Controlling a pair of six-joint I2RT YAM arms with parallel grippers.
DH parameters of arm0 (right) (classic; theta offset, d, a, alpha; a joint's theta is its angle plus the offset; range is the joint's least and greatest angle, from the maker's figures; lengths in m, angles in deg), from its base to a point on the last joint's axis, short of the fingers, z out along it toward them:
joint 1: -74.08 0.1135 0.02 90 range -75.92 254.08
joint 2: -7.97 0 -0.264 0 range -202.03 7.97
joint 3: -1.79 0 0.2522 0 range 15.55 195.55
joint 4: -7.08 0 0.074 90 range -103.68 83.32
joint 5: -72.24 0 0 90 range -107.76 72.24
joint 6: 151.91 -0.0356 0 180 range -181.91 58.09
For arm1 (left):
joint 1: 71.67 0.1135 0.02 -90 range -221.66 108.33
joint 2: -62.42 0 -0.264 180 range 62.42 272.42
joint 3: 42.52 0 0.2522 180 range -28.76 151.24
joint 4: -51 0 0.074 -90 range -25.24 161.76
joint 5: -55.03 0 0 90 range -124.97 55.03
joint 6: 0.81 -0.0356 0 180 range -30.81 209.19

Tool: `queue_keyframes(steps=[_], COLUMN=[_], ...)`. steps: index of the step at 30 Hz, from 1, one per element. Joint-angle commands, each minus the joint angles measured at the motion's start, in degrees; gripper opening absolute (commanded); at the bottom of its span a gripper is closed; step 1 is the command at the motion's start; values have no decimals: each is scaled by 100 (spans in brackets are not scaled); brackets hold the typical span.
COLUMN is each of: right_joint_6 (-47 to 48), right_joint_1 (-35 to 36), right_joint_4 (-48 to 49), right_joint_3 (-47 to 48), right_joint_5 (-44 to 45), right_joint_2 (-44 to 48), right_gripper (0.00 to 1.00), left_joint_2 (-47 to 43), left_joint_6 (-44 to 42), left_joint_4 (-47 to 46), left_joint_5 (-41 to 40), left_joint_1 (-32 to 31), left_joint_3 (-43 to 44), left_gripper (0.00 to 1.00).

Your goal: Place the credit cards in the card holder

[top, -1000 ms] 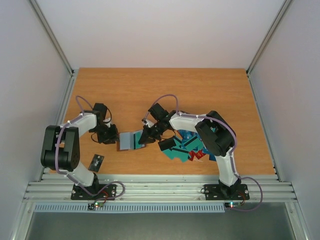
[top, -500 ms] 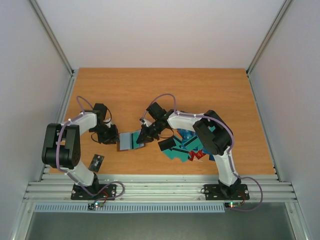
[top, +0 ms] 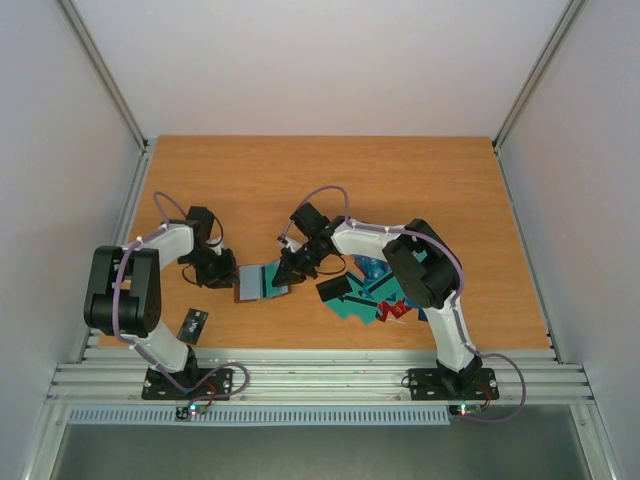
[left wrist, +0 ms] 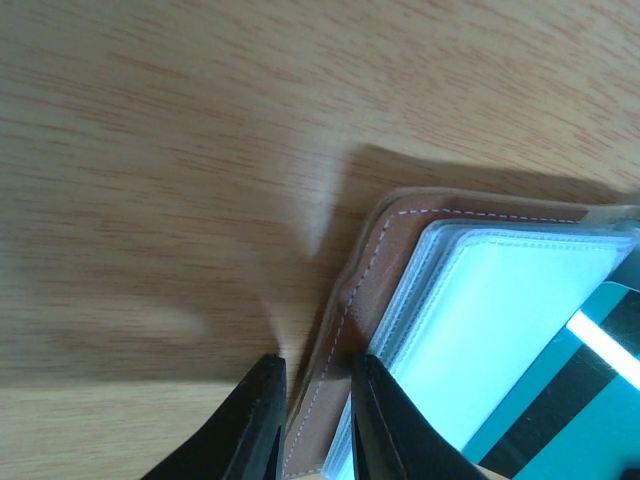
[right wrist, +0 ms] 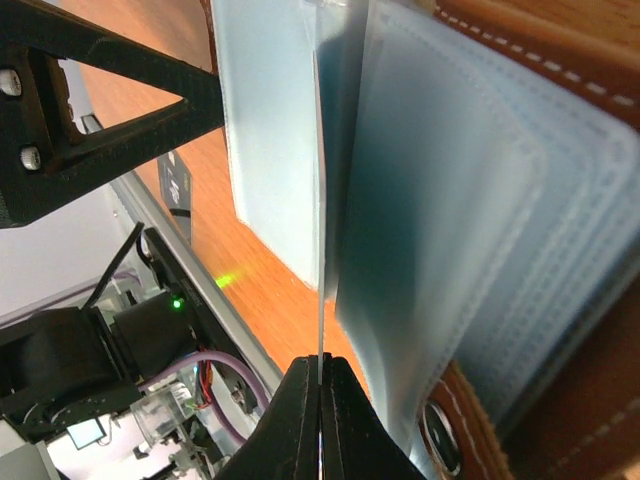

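Note:
The brown card holder (top: 254,282) lies open on the table, its clear sleeves (right wrist: 450,200) fanned out. My left gripper (top: 226,270) is part open over its stitched leather edge (left wrist: 365,285), one finger on each side. My right gripper (top: 289,268) is shut on a thin credit card (right wrist: 320,290), seen edge-on, whose far end lies between the sleeves. In the left wrist view a teal, dark-striped card (left wrist: 575,400) lies over the sleeves. The other credit cards (top: 370,295) lie in a loose teal, blue and red pile under the right arm.
One black card (top: 193,325) lies apart near the left arm's base. The table's aluminium front rail (top: 320,378) runs behind both bases. Bare wooden table (top: 330,180) stretches to the far edge, with white walls on three sides.
My right gripper has shifted slightly left with its card, further over the card holder. The left gripper has kept its place on the holder's edge.

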Motion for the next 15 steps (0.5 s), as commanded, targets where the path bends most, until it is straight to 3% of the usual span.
queue_keyframes(steps=[1, 15], right_joint_6=[1, -134], right_joint_1=[-28, -38], right_joint_4=[-102, -82], right_joint_3=[106, 183], right_joint_5=[87, -87], right_joint_2=[-147, -400], right_gripper=[1, 1], left_joint_2=[194, 242], left_joint_6=[-80, -82], left_joint_4=[-89, -78], left_joint_5=[-31, 17], left_joint_1=[10, 10], left_joint_3=[23, 14], left_gripper=[21, 21])
